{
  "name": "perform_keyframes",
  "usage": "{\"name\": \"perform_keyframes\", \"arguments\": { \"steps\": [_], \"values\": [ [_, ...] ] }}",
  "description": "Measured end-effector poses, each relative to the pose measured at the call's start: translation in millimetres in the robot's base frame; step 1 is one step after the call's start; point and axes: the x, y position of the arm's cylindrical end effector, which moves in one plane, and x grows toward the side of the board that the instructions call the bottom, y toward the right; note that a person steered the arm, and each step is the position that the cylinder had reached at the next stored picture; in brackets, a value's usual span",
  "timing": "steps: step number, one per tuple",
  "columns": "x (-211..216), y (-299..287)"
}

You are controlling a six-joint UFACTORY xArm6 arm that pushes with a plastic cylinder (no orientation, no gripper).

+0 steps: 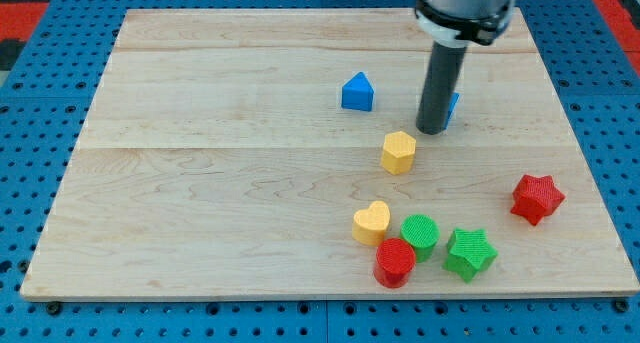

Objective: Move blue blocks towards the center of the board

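A blue triangular block [357,92] lies on the wooden board [200,183] a little above and right of its middle. A second blue block [454,106] is mostly hidden behind my rod; only a sliver shows at the rod's right side, so its shape cannot be made out. My tip [432,130] rests on the board touching or just left of that hidden blue block, and to the right of the blue triangular block.
A yellow hexagonal block [398,152] lies just below-left of my tip. At the lower right lie a yellow heart [372,223], a green cylinder [420,235], a red cylinder [395,262], a green star [469,253] and a red star [536,198].
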Motion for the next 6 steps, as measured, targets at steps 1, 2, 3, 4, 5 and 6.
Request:
{"name": "perform_keyframes", "arguments": {
  "steps": [1,2,3,4,5,6],
  "values": [
    [-2,34],
    [-22,35],
    [-23,-5],
    [-18,-23],
    [-33,50],
    [-57,48]
  ]
}}
